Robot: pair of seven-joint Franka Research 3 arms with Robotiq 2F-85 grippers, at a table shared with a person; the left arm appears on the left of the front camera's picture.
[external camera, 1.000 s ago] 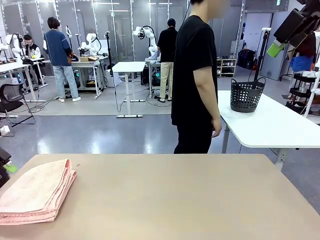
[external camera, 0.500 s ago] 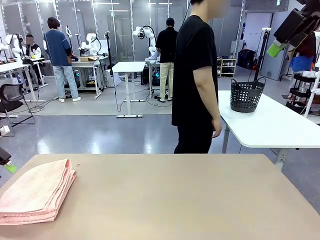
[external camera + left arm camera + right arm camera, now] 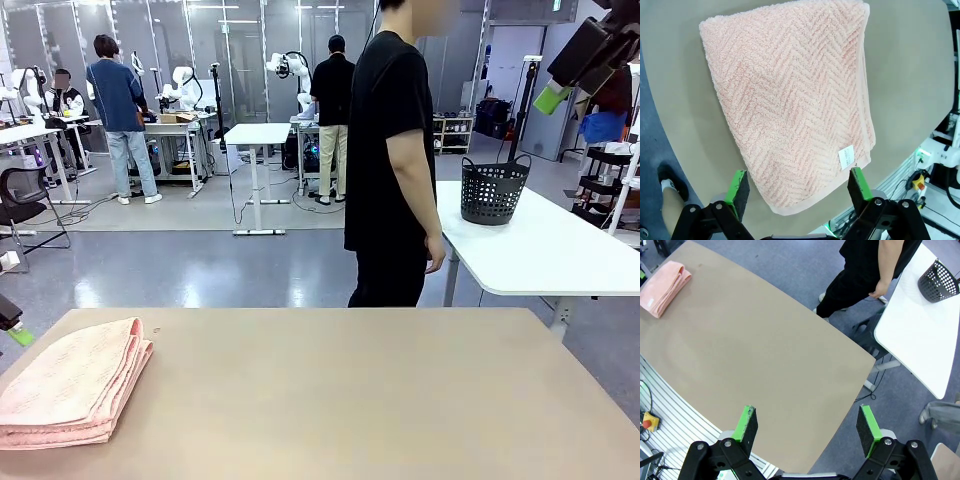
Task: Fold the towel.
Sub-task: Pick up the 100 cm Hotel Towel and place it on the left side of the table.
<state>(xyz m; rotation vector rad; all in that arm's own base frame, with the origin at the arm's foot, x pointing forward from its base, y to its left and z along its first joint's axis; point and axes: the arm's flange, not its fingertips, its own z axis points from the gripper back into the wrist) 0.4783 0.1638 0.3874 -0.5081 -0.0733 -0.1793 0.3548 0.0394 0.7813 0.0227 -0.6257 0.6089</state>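
Note:
The towel (image 3: 70, 385) lies folded in a thick pink stack at the near left of the tan table (image 3: 350, 400). In the left wrist view the towel (image 3: 790, 100) shows its herringbone weave, border band and white tag (image 3: 846, 157). My left gripper (image 3: 797, 176) hovers open above the towel's tagged end, touching nothing; a sliver of it (image 3: 14, 328) shows at the left edge of the front view. My right gripper (image 3: 807, 424) hangs open and empty high over the table's right end, and appears raised at top right (image 3: 556, 93). From there the towel (image 3: 662, 286) is far off.
A person in black (image 3: 390, 160) stands at the far side, side-on, hands down. A white side table (image 3: 545, 250) with a black mesh basket (image 3: 493, 190) stands to the right. The tabletop's middle and right are bare.
The left gripper's sliver at the picture's left edge has shifted slightly. Towel, right gripper and person are as before.

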